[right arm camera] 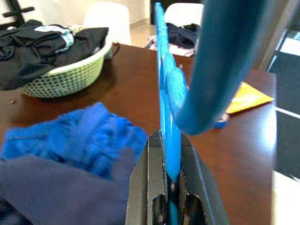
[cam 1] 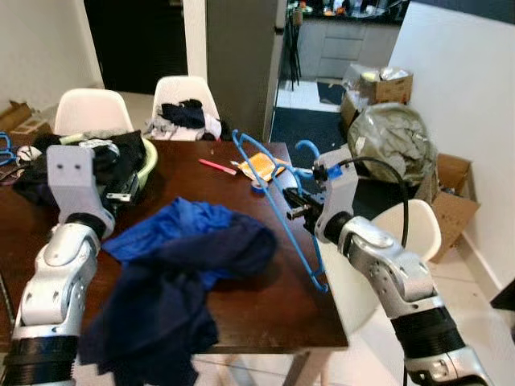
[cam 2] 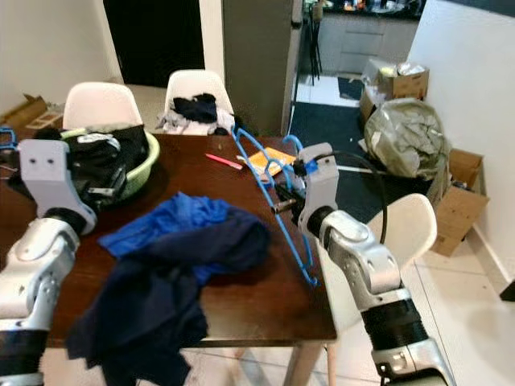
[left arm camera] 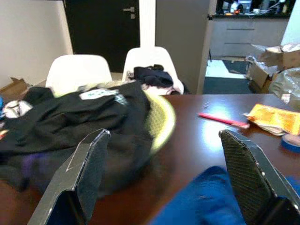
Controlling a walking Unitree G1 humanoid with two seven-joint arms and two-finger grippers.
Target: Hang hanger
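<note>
The right claw (right arm camera: 169, 187) is clamped on a blue hanger (cam 1: 278, 201), holding it tilted above the right edge of the dark wooden surface (cam 1: 273, 305), hook end up beside the claw. Just to its left lies a heap of blue and navy clothes (cam 1: 181, 265). The left claw (left arm camera: 171, 173) hovers with fingers spread wide over the surface, in front of a green basket (cam 2: 143, 170) full of dark clothing
</note>
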